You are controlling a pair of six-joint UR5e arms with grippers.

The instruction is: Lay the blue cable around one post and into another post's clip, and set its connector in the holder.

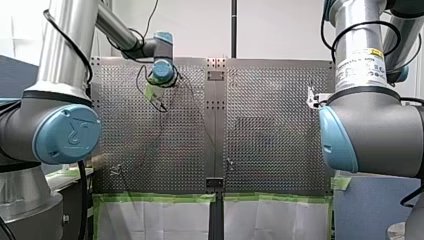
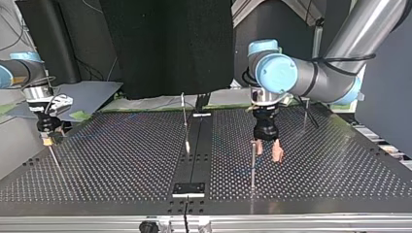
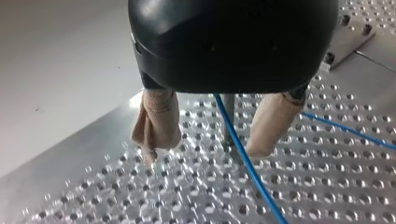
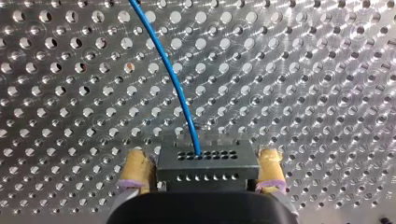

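Blue cable (image 4: 176, 84) only shows properly in the wrist views; from across the tabletop (image 2: 121, 165) it's just a thin dark line I can barely follow. My right end effector (image 4: 202, 156) is clamped on the dark connector (image 4: 219, 165), yellow pads on both its sides, cable coming out of its holed face and away over the perforations. My left end effector (image 3: 204, 149) is spread wide, beige pads either side of a thin post (image 3: 231, 109), with the cable passing between them right beside that post. In the front view my right arm's own bulk hides its end effector at the right edge. White label (image 1: 361, 62) on that arm, with a yellow patch, is too small to read; the blue joint cap (image 1: 67, 134) at lower left shows something like an R. Plenty of bare perforated plate at lower left and lower right of the top view, and green tape (image 1: 160, 198) lines the near edge in front.
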